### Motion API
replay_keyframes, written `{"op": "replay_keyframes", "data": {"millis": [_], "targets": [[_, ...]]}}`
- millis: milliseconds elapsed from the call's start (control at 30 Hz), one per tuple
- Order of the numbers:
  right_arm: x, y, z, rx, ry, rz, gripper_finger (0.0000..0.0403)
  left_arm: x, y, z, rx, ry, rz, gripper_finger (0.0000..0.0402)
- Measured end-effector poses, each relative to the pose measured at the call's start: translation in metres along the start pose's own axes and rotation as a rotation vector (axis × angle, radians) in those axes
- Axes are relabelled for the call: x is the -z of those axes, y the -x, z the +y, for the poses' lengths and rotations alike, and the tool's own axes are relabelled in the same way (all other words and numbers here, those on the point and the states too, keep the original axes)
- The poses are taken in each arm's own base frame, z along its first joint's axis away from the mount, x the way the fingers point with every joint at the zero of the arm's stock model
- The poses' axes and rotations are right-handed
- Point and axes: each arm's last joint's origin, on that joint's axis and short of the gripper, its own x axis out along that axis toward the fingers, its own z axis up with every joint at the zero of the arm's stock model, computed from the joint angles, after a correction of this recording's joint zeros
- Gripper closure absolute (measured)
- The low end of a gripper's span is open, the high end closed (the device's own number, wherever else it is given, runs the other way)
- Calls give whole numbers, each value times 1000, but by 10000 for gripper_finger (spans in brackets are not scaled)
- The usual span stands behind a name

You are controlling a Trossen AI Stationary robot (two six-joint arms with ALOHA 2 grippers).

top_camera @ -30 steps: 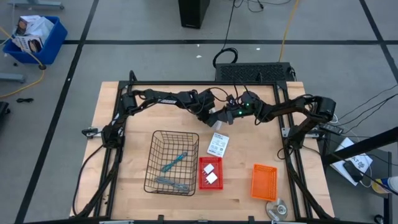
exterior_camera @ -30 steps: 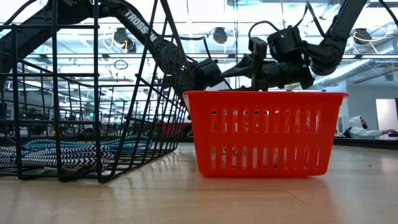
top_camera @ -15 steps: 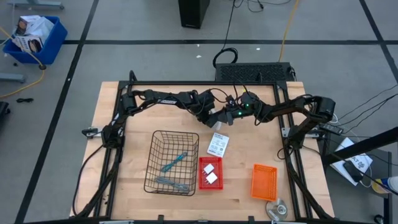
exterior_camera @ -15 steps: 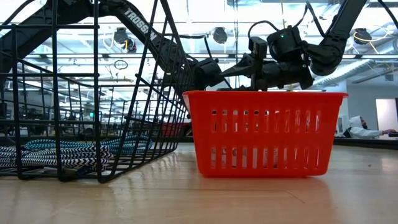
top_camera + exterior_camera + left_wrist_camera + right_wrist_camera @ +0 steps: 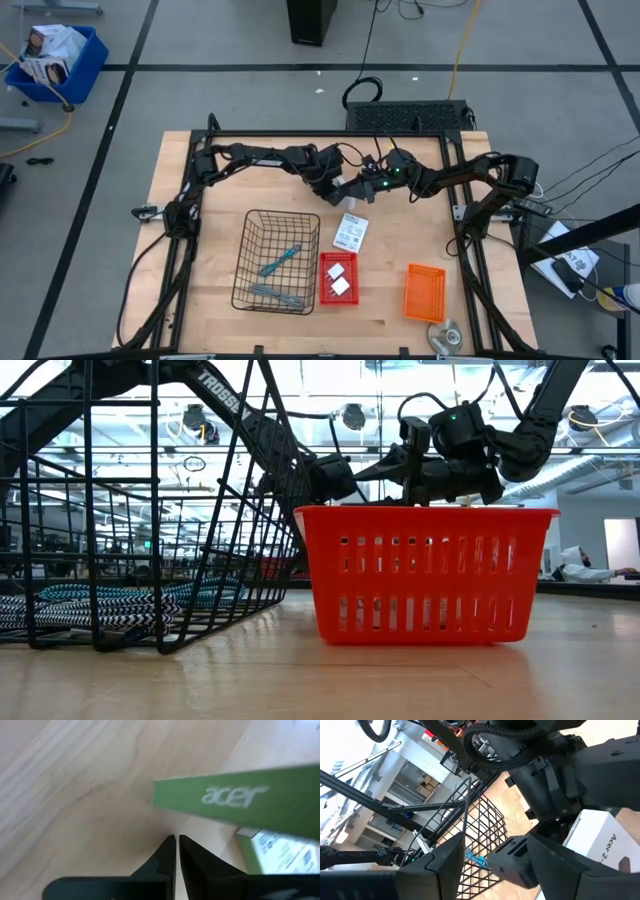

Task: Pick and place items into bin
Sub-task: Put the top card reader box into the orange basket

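A flat white card pack with a green edge [image 5: 350,232] lies on the wooden table. The left wrist view shows its green edge [image 5: 235,795], the right wrist view the white face [image 5: 602,837] of another box. My left gripper [image 5: 347,191] is low over the table beside the flat pack, shut [image 5: 176,838]; I cannot tell whether it touches anything. My right gripper [image 5: 364,184] hangs close beside it, open [image 5: 485,847], holding nothing. Two teal and grey braided cords lie in the black wire basket [image 5: 250,262]. Two white blocks [image 5: 338,278] sit in the red bin [image 5: 323,297].
An orange bin [image 5: 424,292] stands toward the table's right near corner, with a round silver disc [image 5: 445,335] at the near edge beside it. The wire basket and red bin stand side by side nearer than the cards. In the low view both arms hang behind the red bin [image 5: 430,575].
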Motion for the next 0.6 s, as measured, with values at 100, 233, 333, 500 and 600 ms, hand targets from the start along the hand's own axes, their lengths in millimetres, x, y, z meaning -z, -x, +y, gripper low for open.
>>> {"op": "replay_keyframes", "data": {"millis": [100, 233, 333, 500, 600], "targets": [[0, 0, 0, 5, -2, 1, 193, 2, 7, -1, -36, -15, 6, 376], [1, 0, -1, 10, -1, 4, 193, 1, 19, -3, -40, -25, -7, 376], [1, 0, 0, 9, 2, 2, 193, 0, 29, -5, -36, -35, -21, 376], [1, -1, 1, 2, 1, 5, 193, 0, 51, -11, -45, -54, -45, 376], [1, -1, 1, 2, 9, 4, 193, 2, 64, -16, -73, -64, -63, 376]]}}
